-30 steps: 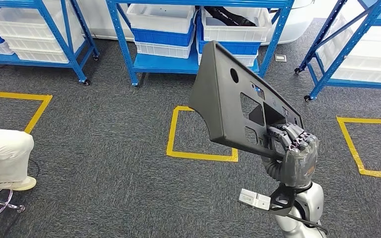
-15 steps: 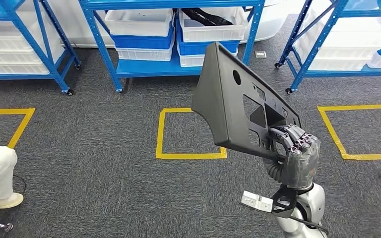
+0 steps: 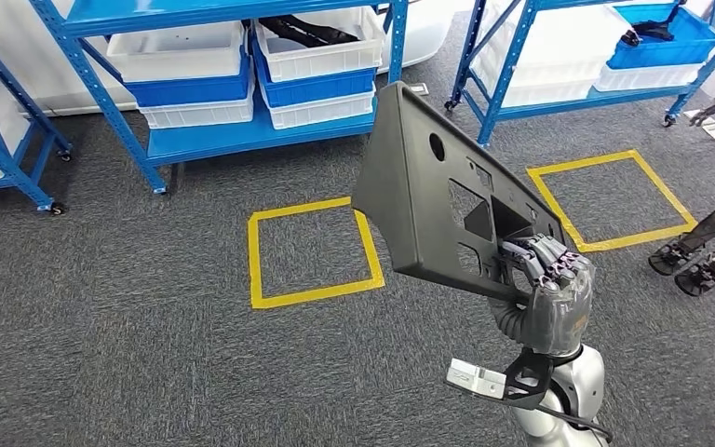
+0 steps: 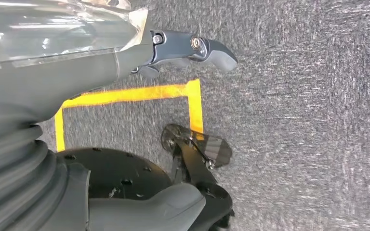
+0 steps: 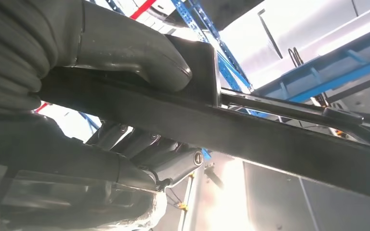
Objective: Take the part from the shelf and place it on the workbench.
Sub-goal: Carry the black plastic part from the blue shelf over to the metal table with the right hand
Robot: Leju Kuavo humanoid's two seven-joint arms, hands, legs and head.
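- Open grey carpet floor (image 3: 149, 317) lies ahead of the fingers; blue shelf (image 3: 233, 140) racks stand well beyond.
- The right hand (image 3: 549, 293) grips the dark part (image 3: 428, 200) at its lower edge, fingers (image 3: 545, 259) through a cutout, panel rising above them.
- The left hand (image 4: 77, 62) hangs over the carpet; its fingers are spread.

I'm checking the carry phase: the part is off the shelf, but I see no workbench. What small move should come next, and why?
Probably keep turning while holding the grip steady. The right hand grips the dark panel by its lower edge, tilted above the carpet, and ahead there are blue shelves and yellow floor squares, so there is nowhere to set it down yet.
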